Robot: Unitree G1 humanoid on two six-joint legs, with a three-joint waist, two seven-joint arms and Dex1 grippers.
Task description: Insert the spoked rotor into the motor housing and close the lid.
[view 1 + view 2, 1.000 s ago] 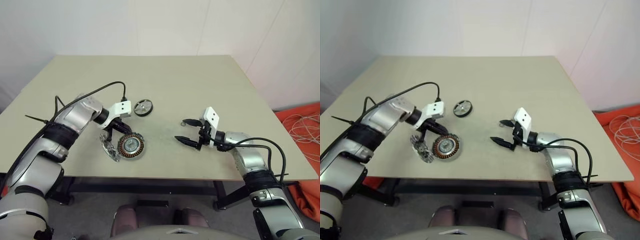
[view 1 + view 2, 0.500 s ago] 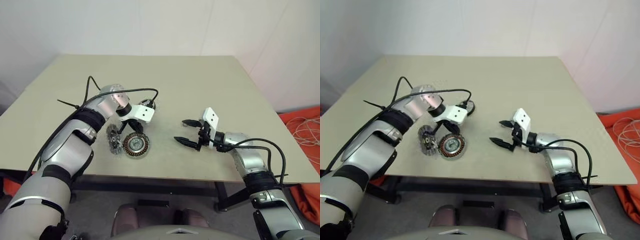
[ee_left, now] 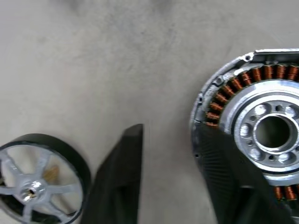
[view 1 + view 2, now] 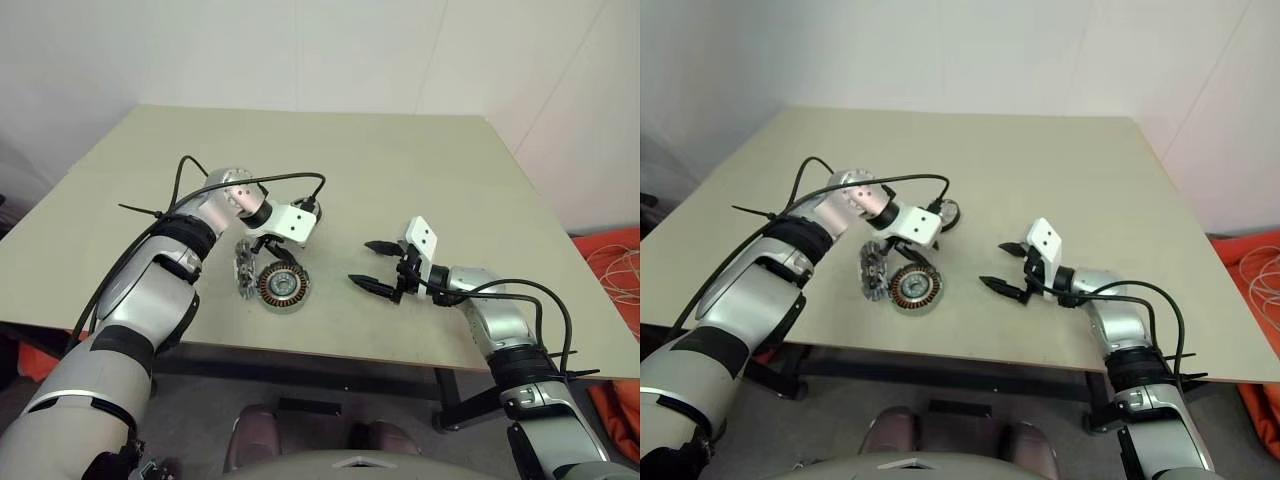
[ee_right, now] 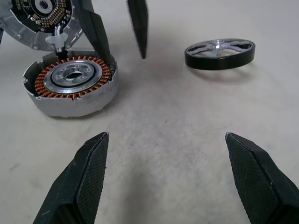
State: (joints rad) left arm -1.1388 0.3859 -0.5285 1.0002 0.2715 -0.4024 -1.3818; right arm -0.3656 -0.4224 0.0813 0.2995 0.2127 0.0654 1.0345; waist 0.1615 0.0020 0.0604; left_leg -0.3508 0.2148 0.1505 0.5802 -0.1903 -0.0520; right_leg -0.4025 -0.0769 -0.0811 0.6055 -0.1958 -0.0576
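The motor housing [image 4: 283, 287] sits near the table's front edge, its copper windings showing. The lid [image 4: 244, 268] stands upright on edge against the housing's left side. Behind them the spoked rotor [image 5: 219, 51] lies flat, black rim and silver spokes up. My left gripper [image 4: 272, 255] points down just behind the housing, between it and the rotor. It is open and holds nothing, and one finger [image 3: 229, 158] overlaps the housing's rim in the left wrist view. To the housing's right, my right gripper [image 4: 360, 262] hovers low, open and empty.
The beige table [image 4: 400, 150] stretches far back and to the right. Its front edge runs close below the housing. An orange cloth with white cables [image 4: 615, 270] lies on the floor past the right edge.
The left gripper was shut on the lid, swung it up from a low tilt to upright while moving right, and now stands open off it. The right gripper has moved slightly left, closer to the housing.
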